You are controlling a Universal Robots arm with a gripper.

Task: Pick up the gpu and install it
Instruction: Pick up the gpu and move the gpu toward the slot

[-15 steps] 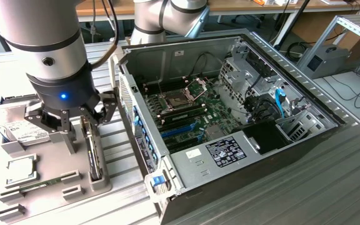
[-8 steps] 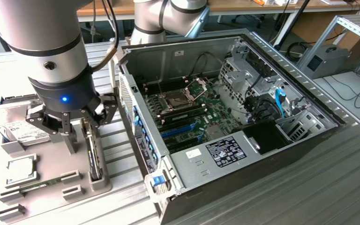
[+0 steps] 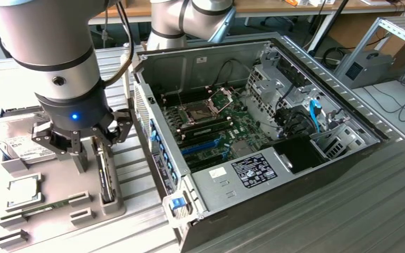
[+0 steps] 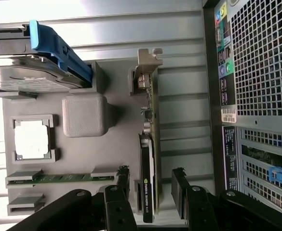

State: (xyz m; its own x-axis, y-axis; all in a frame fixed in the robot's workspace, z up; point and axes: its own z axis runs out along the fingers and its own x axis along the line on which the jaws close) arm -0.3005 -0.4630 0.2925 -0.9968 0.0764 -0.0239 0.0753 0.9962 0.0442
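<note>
Ribbed metal table (image 3: 343,211) carries a grey parts tray (image 3: 61,182) and, just beside it, an open computer case (image 3: 259,132) lying on its side. The gpu (image 4: 148,163) stands on its long edge in a slot along the tray's edge nearest the case, with its silver bracket (image 4: 148,62) at the end away from the gripper. The gripper (image 4: 150,192) hangs low over the card's near end. Its fingers (image 4: 123,180) are spread wide, one on each side of the black card, with a gap on both sides, so nothing is held. Further in on the tray lie a memory stick (image 4: 59,178), a processor (image 4: 31,139) in its square nest and, toward the far edge, a hard drive (image 4: 30,77) with a blue rail.
</note>
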